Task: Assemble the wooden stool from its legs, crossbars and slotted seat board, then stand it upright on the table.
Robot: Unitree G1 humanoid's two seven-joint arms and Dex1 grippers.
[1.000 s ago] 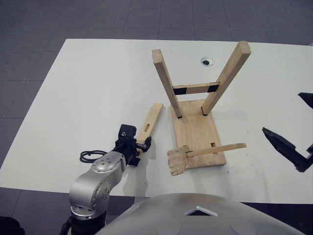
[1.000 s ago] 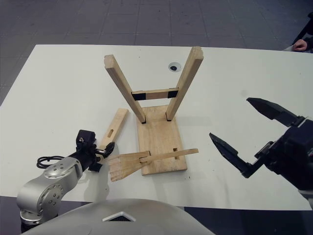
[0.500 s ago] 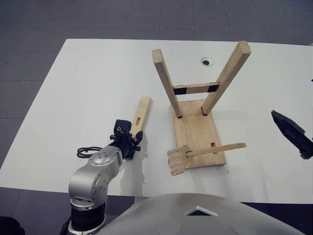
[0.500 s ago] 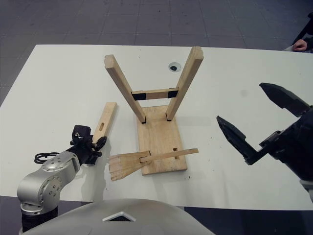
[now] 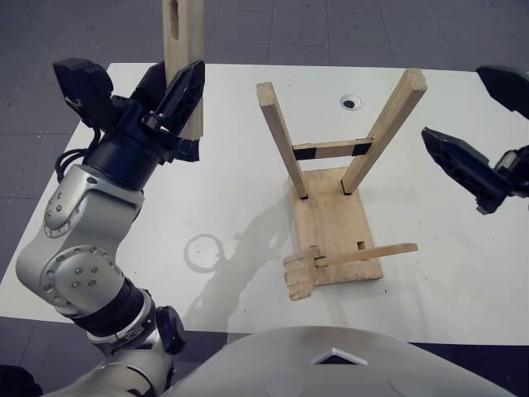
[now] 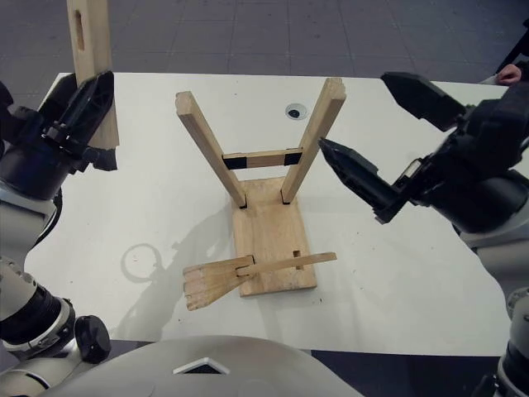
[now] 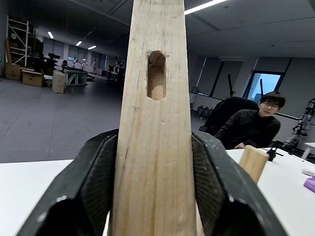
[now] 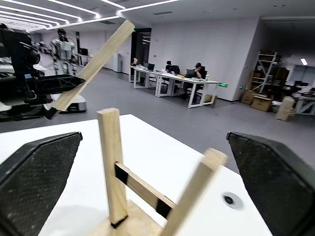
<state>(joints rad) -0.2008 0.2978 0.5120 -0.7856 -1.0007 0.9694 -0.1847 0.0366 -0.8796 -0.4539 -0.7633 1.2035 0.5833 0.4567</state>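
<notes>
Item: partly built wooden stool on a white table (image 5: 463, 273). The slotted seat board (image 5: 331, 219) lies flat near the table's middle, long axis running near to far. 2 legs rise from its far end and lean apart toward their tops: the left upright leg (image 5: 279, 141) tilts left, the right upright leg (image 5: 385, 126) tilts right. A black-ended crossbar (image 5: 331, 150) joins them about halfway up. At the board's near end a third leg (image 6: 211, 283) stands up from the near left corner, with a thin fitted crossbar (image 6: 289, 263) running from it rightward across the board, beside an open slot (image 5: 361, 244) in the wood. The fourth leg (image 5: 183, 37) is off the table, held roughly upright above the far left part of the table, well apart from the seat board; its mortise hole (image 7: 156, 74) faces the left wrist camera. Left gripper (image 5: 175, 89): clamped on this fourth leg, 1 dark ribbed finger (image 7: 101, 189) pressed against each side. Right gripper (image 6: 357, 113): spread wide and holding nothing, raised above the right side of the table, its nearer finger just right of the right upright leg; its pads (image 8: 42, 172) frame the 2 far legs. Also on the table: a round cable port (image 5: 350, 102) at the far side and a faint ring-shaped shadow of the left arm's cable at the near left.
</notes>
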